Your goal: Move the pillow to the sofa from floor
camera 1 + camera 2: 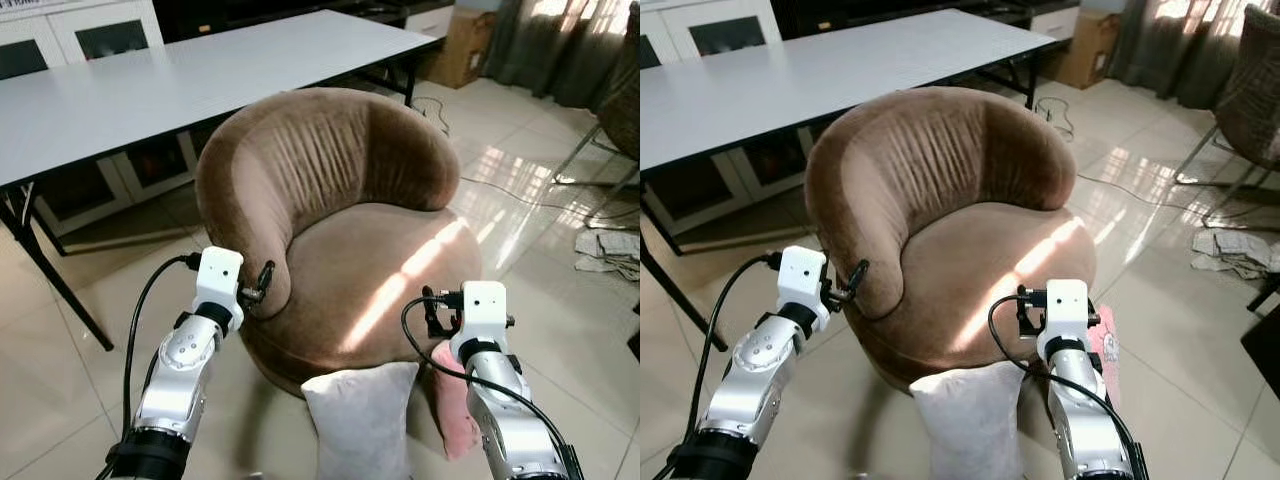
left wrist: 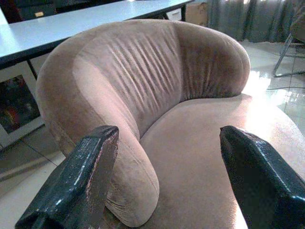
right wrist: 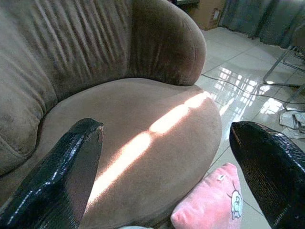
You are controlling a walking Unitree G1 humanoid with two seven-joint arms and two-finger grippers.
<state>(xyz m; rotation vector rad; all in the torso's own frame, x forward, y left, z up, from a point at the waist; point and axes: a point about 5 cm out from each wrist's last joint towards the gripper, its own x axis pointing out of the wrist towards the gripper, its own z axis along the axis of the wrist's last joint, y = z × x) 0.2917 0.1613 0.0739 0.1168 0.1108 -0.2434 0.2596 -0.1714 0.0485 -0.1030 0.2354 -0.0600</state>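
Observation:
A grey-white pillow (image 1: 362, 415) stands on the tiled floor, leaning against the front of the round brown sofa (image 1: 370, 260). A pink pillow (image 1: 455, 405) with a cartoon face leans beside it, at the sofa's front right (image 3: 214, 202). My left gripper (image 1: 262, 285) is open and held at the sofa's left armrest, with nothing between its fingers (image 2: 76, 186). My right gripper (image 1: 432, 312) is open too, hovering over the seat's front right edge above the pink pillow. The seat is bare, with a stripe of sunlight across it.
A long white table (image 1: 180, 80) stands behind the sofa, with cabinets beyond it. A cardboard box (image 1: 463, 45) and curtains are at the back right. A metal-legged chair (image 1: 615, 130), crumpled cloth (image 1: 610, 250) and a cable lie on the floor to the right.

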